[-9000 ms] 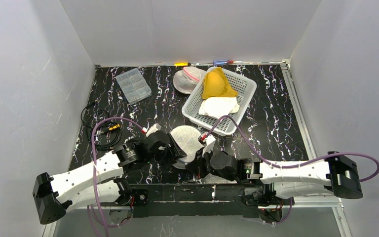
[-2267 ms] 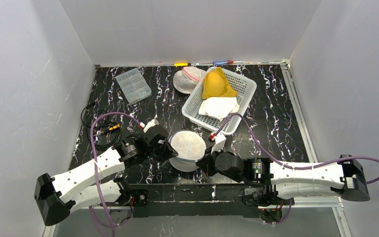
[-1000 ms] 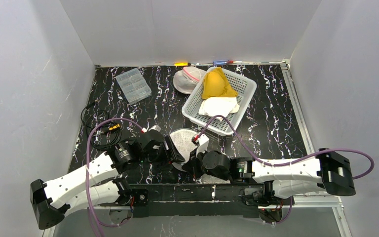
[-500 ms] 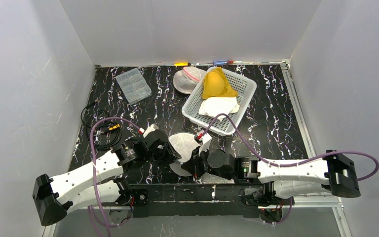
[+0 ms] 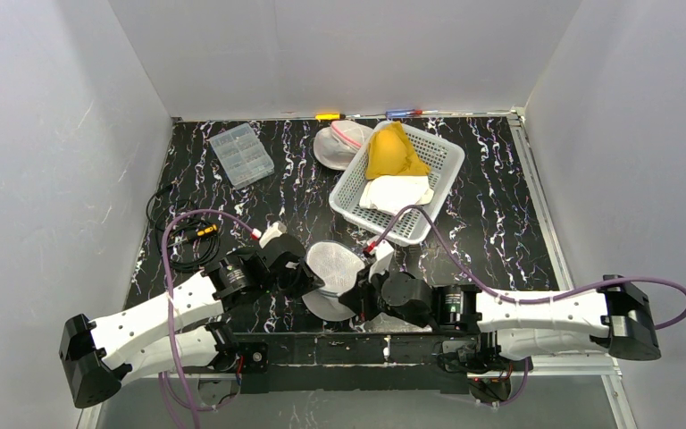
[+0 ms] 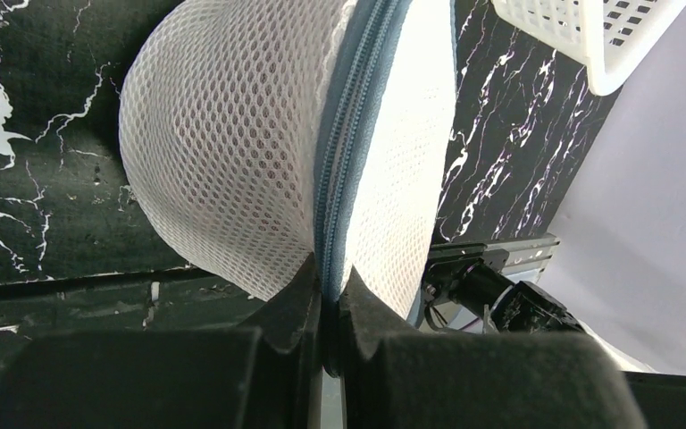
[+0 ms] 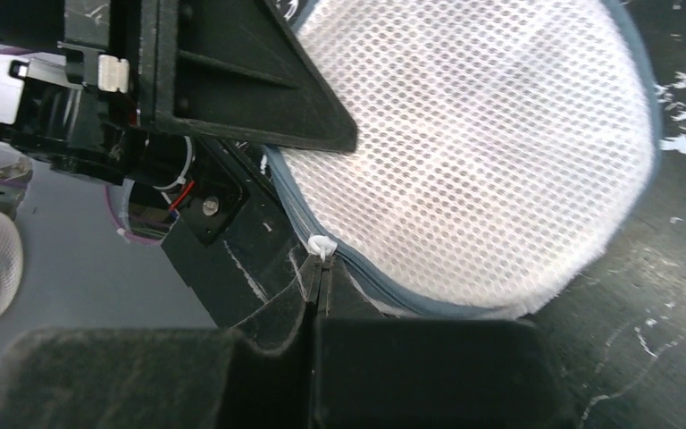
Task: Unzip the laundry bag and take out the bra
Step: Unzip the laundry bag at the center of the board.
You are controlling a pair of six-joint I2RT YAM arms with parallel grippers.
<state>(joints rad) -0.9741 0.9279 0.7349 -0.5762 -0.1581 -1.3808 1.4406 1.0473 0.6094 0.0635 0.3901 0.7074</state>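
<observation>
The laundry bag (image 5: 332, 266) is a round white mesh pouch with a blue-grey zipper (image 6: 348, 134) around its rim, held between the two arms at the table's front. My left gripper (image 6: 329, 279) is shut on the bag's zipper edge, its fingers (image 6: 295, 295) pinching the seam from the left. My right gripper (image 7: 322, 266) is shut on the small white zipper pull (image 7: 322, 244) at the bag's (image 7: 482, 152) near rim. In the top view the left gripper (image 5: 308, 275) and right gripper (image 5: 357, 290) flank the bag. The bra is hidden.
A white basket (image 5: 440, 183) with a yellow cloth (image 5: 391, 152) and a white cloth (image 5: 395, 192) stands behind the bag. Another mesh pouch (image 5: 338, 145) lies beside it. A clear compartment box (image 5: 241, 154) and a coiled black cable (image 5: 174, 228) lie at left.
My left gripper has closed from open onto the bag's zipper edge. The right gripper, still shut on the pull, has shifted slightly right, and the bag now stands more raised between them.
</observation>
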